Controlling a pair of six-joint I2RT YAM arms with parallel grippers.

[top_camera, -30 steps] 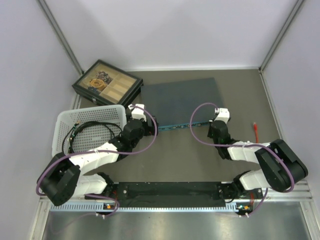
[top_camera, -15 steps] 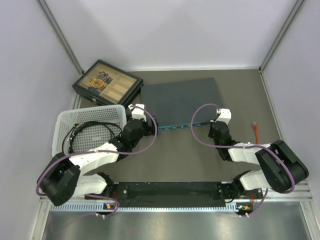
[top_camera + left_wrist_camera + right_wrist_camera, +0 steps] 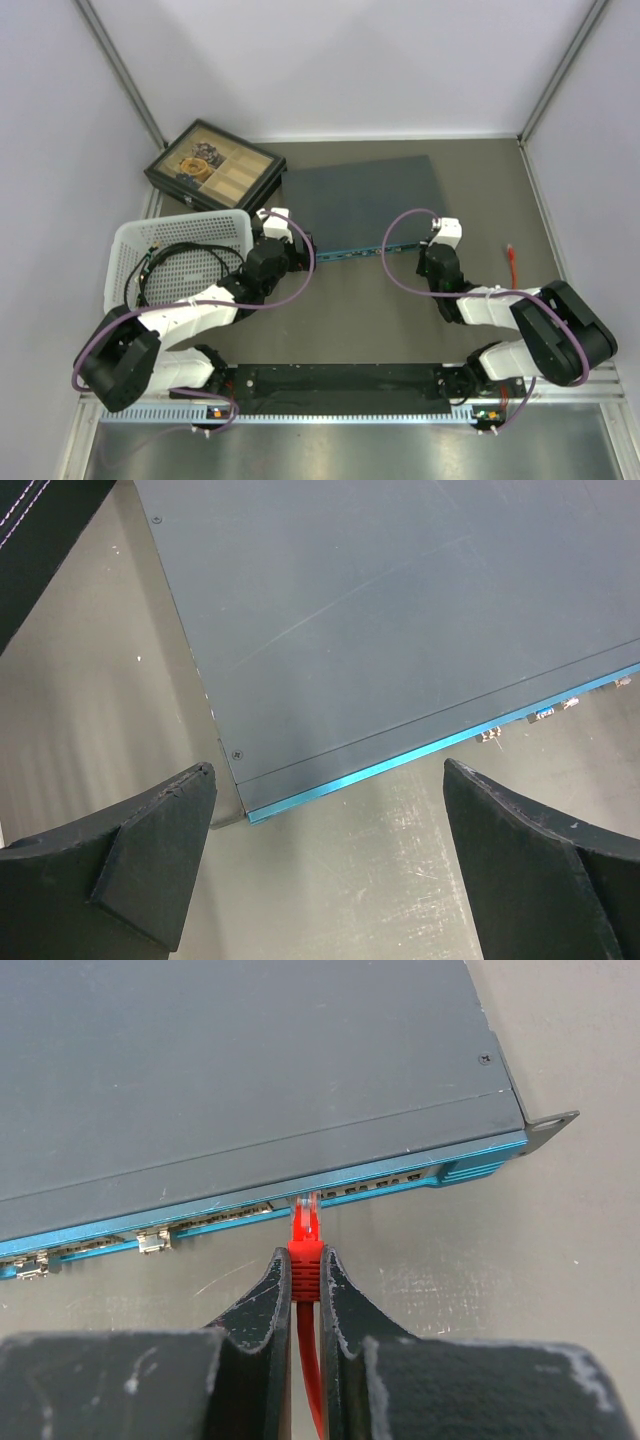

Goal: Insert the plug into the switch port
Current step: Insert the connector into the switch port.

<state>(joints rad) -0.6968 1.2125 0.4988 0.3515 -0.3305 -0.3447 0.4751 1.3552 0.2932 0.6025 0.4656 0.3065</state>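
While my right jaws clamp the red plug (image 3: pixel 304 1245) by its boot, its clear tip meets a socket (image 3: pixel 306 1200) in the teal front edge of the switch (image 3: pixel 240 1070), lying flat on the desk (image 3: pixel 560 1260); how deep it sits, I cannot tell. My left jaws stand wide apart, holding nothing, at the switch's near left corner.

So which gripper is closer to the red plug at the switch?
Right. The right gripper is shut on the plug at the switch's teal edge; the left gripper hangs open by the switch's other front corner.
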